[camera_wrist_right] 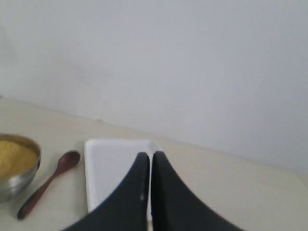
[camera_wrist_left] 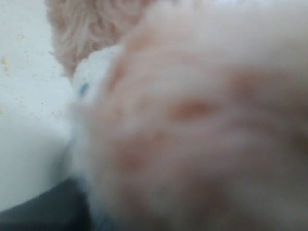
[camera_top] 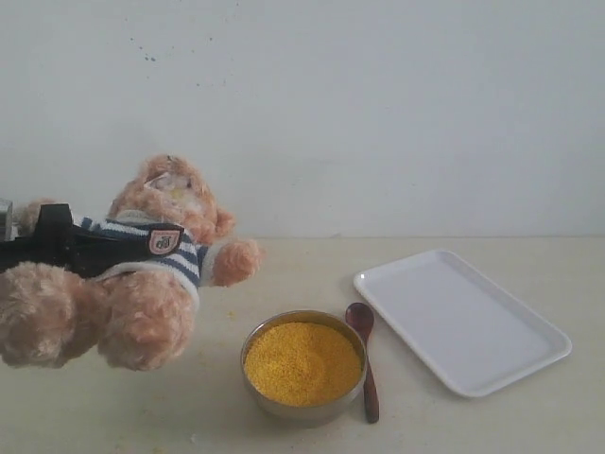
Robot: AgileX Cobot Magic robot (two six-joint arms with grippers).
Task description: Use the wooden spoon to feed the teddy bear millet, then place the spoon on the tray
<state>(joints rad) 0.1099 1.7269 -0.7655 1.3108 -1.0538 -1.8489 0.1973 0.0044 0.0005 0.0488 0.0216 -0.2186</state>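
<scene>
The teddy bear (camera_top: 151, 303) hangs tilted above the table at the left, head up toward the wall. My left gripper (camera_top: 104, 248) is shut on its striped torso. In the left wrist view blurred fur of the bear (camera_wrist_left: 192, 120) fills most of the frame, with a dark jaw at the bottom left. The millet (camera_top: 302, 362) fills a steel bowl (camera_top: 284, 409) at the front centre. The wooden spoon (camera_top: 367, 364) lies on the table just right of the bowl, bowl end away from the front edge. The white tray (camera_top: 463, 317) lies to the right with nothing on it. My right gripper (camera_wrist_right: 151, 156) is shut and holds nothing. Beyond it lie the tray (camera_wrist_right: 108, 163), the spoon (camera_wrist_right: 48, 183) and the millet (camera_wrist_right: 12, 156).
A plain white wall stands behind the beige table. A few yellow grains lie on the tabletop near the bear.
</scene>
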